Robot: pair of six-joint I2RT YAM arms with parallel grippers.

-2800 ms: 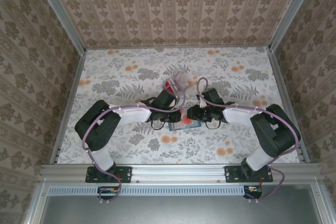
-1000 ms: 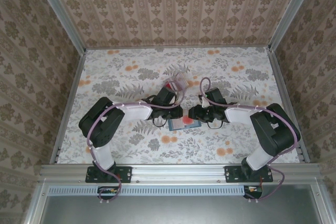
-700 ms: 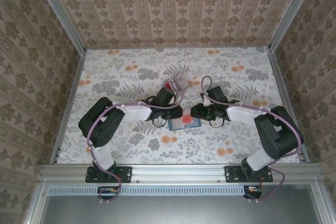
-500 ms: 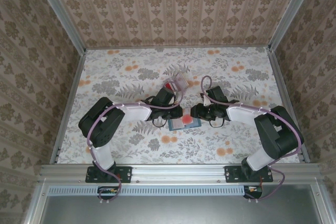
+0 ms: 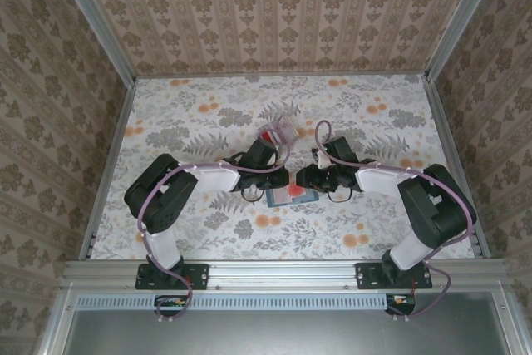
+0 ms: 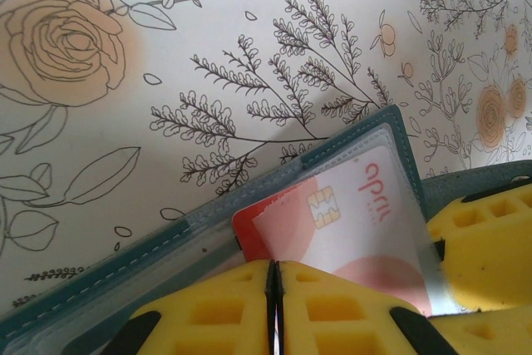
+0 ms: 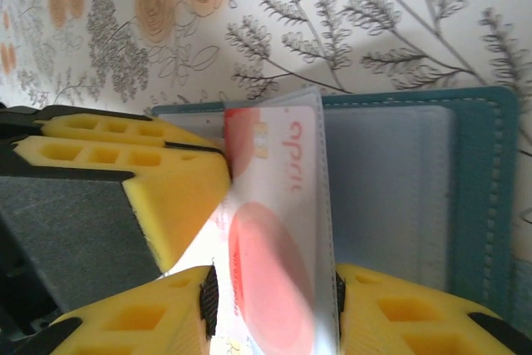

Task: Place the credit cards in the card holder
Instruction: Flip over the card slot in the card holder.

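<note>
I'm mid-insertion: my right gripper [image 7: 274,293] is closing around the card [image 7: 278,197], seemingly half into the open holder [image 7: 474,205] at frame centre, the left gripper [image 6: 274,280] sits closed on its edge, and next comes a straight push home.

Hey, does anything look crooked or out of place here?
The red-and-white plastic card lies tilted against the edges of the open dark teal wallet, only partly tucked in, with one red corner poking out.
</note>
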